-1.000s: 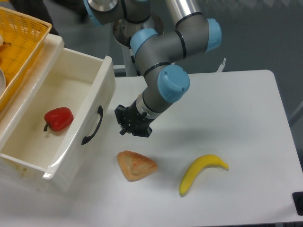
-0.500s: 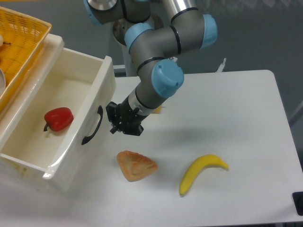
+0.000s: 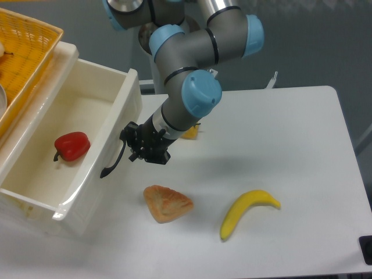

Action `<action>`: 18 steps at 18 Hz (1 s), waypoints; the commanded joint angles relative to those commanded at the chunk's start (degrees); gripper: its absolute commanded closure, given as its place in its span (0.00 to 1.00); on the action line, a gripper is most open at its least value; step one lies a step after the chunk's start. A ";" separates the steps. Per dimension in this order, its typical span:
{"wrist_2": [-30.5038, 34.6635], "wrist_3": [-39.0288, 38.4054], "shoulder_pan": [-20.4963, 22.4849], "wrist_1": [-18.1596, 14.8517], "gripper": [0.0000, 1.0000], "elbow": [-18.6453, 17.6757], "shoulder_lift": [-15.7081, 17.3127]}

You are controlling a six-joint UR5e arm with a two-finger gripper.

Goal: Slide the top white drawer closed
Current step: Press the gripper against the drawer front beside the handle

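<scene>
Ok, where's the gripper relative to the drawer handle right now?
The gripper sits left of centre, right beside the black handle on the top white drawer, above the bread piece.

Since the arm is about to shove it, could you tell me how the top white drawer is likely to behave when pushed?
The top white drawer looks like rigid glossy plastic, so it should probably slide as one piece. It holds only a red pepper, so it is likely light. The claw might slip on its curved black handle.

Cream-white top white drawer [image 3: 75,104], black curved handle [image 3: 114,157]. Red pepper [image 3: 72,145] inside. Yellow wicker basket [image 3: 26,64] (open weave). Counter [image 3: 279,145] white. Banana [image 3: 247,210] yellow; pastry [image 3: 167,203] golden-brown. Gripper [image 3: 141,148] black; arm [image 3: 197,64] grey, blue caps.
</scene>
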 joint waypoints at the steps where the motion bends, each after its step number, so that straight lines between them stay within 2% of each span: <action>1: 0.00 0.00 -0.17 0.00 1.00 0.00 0.00; 18: -1.23 -0.09 -1.23 -0.88 1.00 -0.62 1.49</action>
